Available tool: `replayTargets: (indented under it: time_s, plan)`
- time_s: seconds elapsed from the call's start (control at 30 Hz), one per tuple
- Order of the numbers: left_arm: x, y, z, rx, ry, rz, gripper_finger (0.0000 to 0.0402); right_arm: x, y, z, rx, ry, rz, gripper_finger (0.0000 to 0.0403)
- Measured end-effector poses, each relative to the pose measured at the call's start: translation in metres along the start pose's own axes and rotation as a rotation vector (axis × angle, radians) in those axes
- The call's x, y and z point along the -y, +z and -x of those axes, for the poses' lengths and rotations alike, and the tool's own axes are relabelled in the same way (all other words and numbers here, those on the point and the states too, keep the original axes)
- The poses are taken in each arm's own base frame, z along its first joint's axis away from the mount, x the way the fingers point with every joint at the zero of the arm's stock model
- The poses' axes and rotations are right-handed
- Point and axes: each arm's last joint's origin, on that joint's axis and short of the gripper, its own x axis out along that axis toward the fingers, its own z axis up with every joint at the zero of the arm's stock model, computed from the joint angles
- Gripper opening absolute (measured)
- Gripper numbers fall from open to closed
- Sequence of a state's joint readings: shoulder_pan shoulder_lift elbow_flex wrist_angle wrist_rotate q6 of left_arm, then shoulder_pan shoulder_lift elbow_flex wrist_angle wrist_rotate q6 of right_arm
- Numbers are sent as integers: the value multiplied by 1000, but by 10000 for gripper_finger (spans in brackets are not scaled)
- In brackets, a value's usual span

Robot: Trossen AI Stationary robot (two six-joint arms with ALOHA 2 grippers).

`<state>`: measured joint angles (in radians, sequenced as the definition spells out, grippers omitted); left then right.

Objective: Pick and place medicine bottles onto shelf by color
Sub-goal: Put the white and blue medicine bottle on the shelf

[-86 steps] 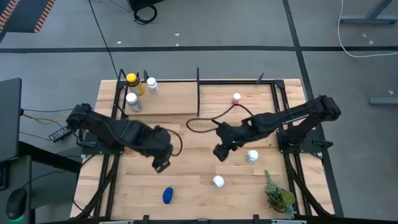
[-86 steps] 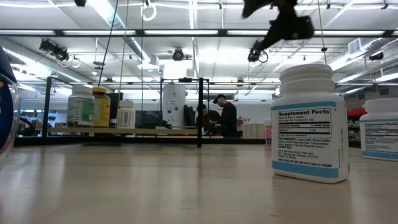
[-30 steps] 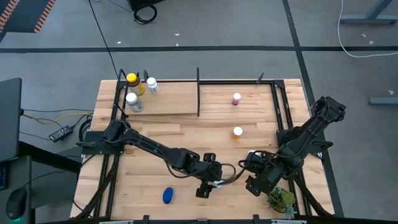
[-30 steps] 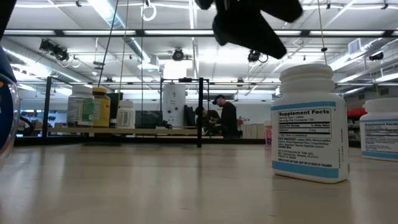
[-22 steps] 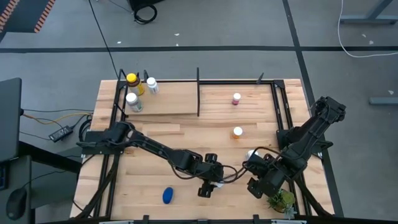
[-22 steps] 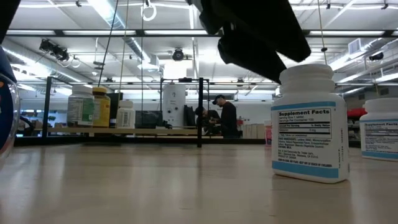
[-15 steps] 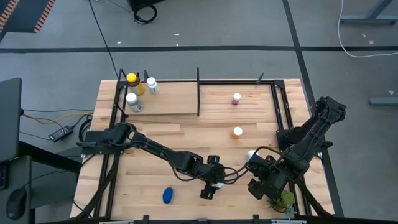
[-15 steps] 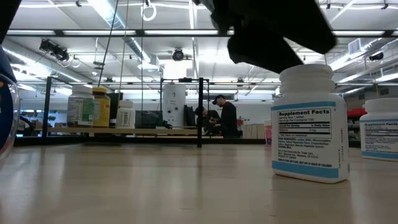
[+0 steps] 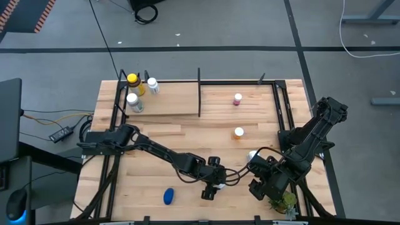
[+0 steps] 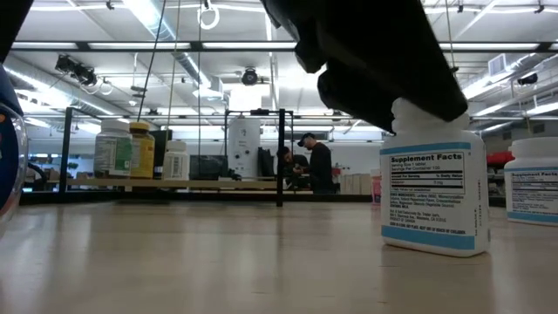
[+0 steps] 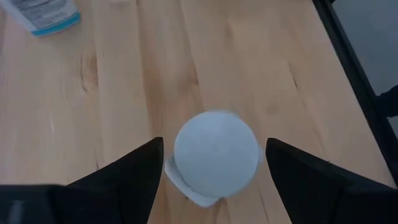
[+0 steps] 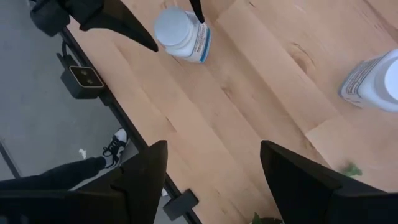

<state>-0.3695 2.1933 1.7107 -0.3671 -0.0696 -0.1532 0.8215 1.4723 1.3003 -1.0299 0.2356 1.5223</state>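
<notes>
Nearest the front edge of the surface (image 9: 187, 134): left tool (image 9: 209, 190) directly above an upright white bottle (image 11: 216, 155), jaws wide, one finger on each side of the cap, a gap visible on both sides, nothing held. Looks like the approach just before the grasp.

- Risk one: closing too high, pinching only the rounded cap, so squeezing the bottle out or tipping it. Cure: sinking lower onto the body first.
- Risk two: closing off-centre, one finger arriving first and pushing the bottle sideways toward the edge.
- Blue egg-shaped object just beside; likely to roll under any sweep of the arm.

Right tool (image 12: 213, 149) near the front right corner, jaws wide and empty, next to the small plant (image 9: 281, 201).

- Risk three: the two arms near each other here; collision possible during the lift.

Mid-surface: second white bottle (image 9: 253, 156), then white-capped orange bottle (image 9: 239, 132), both in the path of a low carry.

Far side: shelf (image 9: 175, 103), white bottles and amber bottle (image 9: 133, 81) in the left bay, pink-capped bottle (image 9: 237, 99) in the right.

- Risk four: wrong bay for white, or toppling the bottles standing there.
</notes>
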Motion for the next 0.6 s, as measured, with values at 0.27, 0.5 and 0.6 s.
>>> replayTargets:
  time_s: [0.27,0.5,0.6]
  plan:
    - [0,-2,-2,-10,4,-1,222,0,0,0,0,0,0,264]
    - [0,-2,-2,-13,4,51,182,0,0,0,0,-1,1,264]
    - [-2,-3,0,-34,10,74,194,0,0,0,14,-1,3,264]
